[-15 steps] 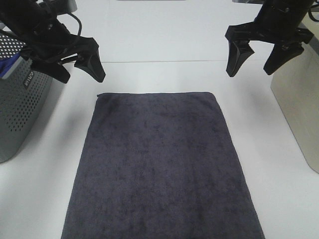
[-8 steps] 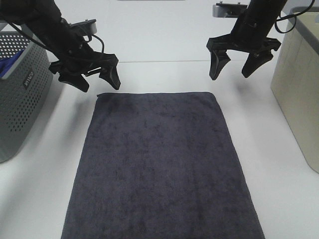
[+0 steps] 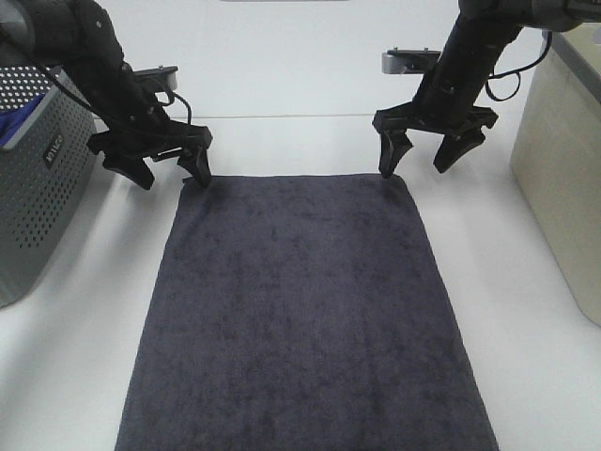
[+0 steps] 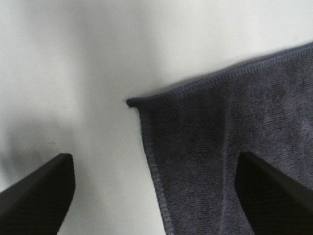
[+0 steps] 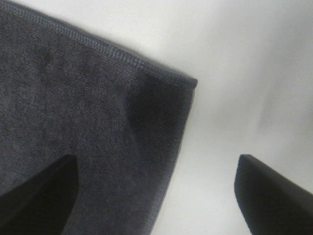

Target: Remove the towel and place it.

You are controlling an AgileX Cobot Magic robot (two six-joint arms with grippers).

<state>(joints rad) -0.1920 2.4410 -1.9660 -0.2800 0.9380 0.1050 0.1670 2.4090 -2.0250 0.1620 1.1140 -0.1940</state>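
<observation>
The dark charcoal-grey towel (image 3: 305, 315) lies flat and spread out on the white table, its long side running from the far middle to the near edge. My left gripper (image 3: 171, 169) is open and low over the towel's far left corner (image 4: 134, 103), one finger on each side of it. My right gripper (image 3: 416, 158) is open and low over the far right corner (image 5: 190, 81), its jaws straddling that corner. Neither gripper holds anything.
A grey perforated basket (image 3: 38, 178) with a blue cloth (image 3: 19, 122) in it stands at the left. A beige bin (image 3: 563, 169) stands at the right edge. The white table (image 3: 300, 141) shows bare beyond the towel.
Both grippers have come down and inward from above the table to the towel's two far corners. The towel has not moved.
</observation>
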